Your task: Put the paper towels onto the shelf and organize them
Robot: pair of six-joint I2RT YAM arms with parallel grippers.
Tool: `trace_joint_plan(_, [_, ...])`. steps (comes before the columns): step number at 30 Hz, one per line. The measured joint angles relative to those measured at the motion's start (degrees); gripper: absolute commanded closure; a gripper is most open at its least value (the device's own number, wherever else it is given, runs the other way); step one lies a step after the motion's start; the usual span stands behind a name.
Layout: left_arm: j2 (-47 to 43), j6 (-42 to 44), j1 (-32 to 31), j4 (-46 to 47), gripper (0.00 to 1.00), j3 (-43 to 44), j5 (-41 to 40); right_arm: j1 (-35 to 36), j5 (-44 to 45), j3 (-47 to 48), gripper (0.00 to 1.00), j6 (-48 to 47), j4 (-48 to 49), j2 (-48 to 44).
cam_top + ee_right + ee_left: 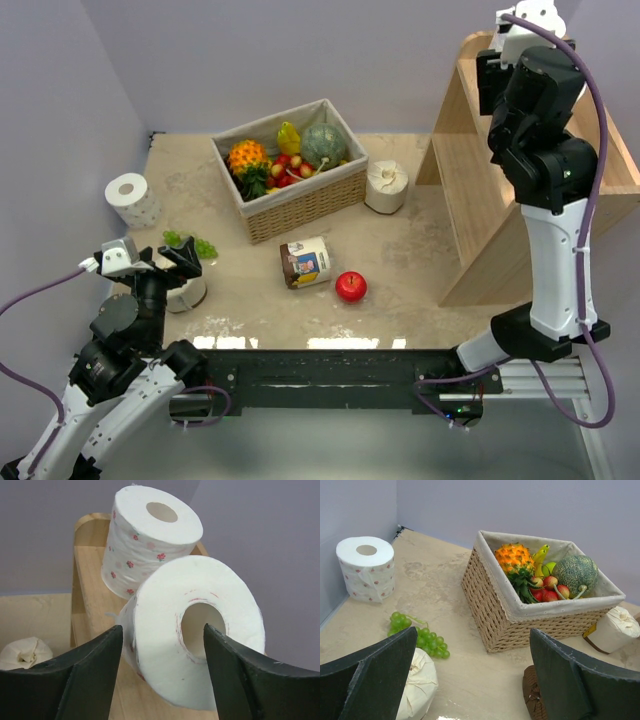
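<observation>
My right end effector [162, 627] is up at the large light-wood shelf with rounded side panels [90, 585], fingers spread and released. Just past the tips a white paper towel roll lies on its side [160, 600], hollow centre facing me. My right finger overlaps that hole but I see no pinch on it. Touching it from behind stands an upright white roll printed with pink dots [145, 535]. The risk, as I judge it, is the lying roll: on its curved side it may trundle along the board and off the open front edge, and any pull-back that drags a fingertip across it would start that. Pushing forward could instead shove the upright roll toward the far panel. Open room is behind and above me, so straight back looks safest. My left end effector [472, 635] is held open and level, well over the bench, above a plain cream roll [420, 685], with green grapes [425, 640] just beside it and the white-lined wicker basket [520, 612] near. Another pink-dotted roll [366, 567] stands by the left wall.
</observation>
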Motion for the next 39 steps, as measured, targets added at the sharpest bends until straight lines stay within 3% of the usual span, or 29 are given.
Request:
trace_joint_plan(5, [0.0, 0.0, 0.0, 0.0, 0.0, 0.0, 0.0, -0.8, -0.1, 1.3, 0.12, -0.7, 2.8, 1.7])
trace_joint_plan(11, [0.0, 0.0, 0.0, 0.0, 0.0, 0.0, 0.0, -0.8, -2.0, 1.8, 0.06, -0.5, 5.1, 2.3])
trace_joint_plan(22, [0.2, 0.0, 0.0, 0.0, 0.0, 0.0, 0.0, -0.8, -6.3, 1.4, 0.08, 2.0, 4.3, 0.9])
trace_joint_plan(35, [7.6, 0.8, 0.0, 0.0, 0.0, 0.0, 2.7, -0.2, -31.6, -5.0, 0.09, 11.5, 6.4, -8.7])
trace_joint_plan(39, [13.0, -0.6, 0.0, -0.2, 0.0, 0.0, 3.9, 2.2, -38.1, -17.4, 0.09, 15.1, 9.4, -11.9])
